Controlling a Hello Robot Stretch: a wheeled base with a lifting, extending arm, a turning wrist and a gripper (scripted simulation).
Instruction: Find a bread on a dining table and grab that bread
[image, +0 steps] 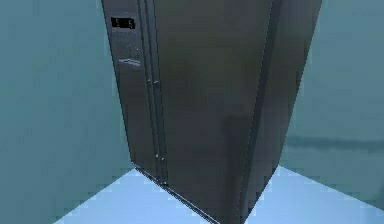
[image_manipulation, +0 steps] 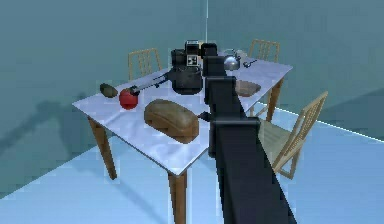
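1. One brown, oval, crusty loaf of bread (image_manipulation: 172, 118) lies on the white-topped dining table with wooden legs (image_manipulation: 130, 120). It sits close to the table edge nearest my body, around the middle of the arm side view.
2. My gripper (image_manipulation: 165, 78), a dark body with two thin fingers, sits farther out over the tabletop than the loaf, higher in the picture. So the bread lies back toward my body from the gripper.
3. Its long axis runs slantwise, from upper left to lower right in the arm side view. The lower right end comes just beside my arm, and I cannot tell whether the two touch.
4. My arm (image_manipulation: 240, 160), a dark square bar, rises from the view's bottom edge, crosses the near table edge and reaches well out, past the loaf.
5. I cannot tell whether my fingers have hold of anything, because a red fruit lies on the table right by them. The loaf itself rests on the tabletop, apart from the fingers.
6. A round red fruit (image_manipulation: 128, 98) and a dull green-brown lump (image_manipulation: 108, 90) lie on the table toward the view's left of the gripper.
7. As I judge it, the coming move turns on drawing my arm inward until the fingers are level with the loaf, then setting them across its short width.
8. Ahead of me, in the forward view, stands a tall dark grey steel refrigerator (image: 200, 90).
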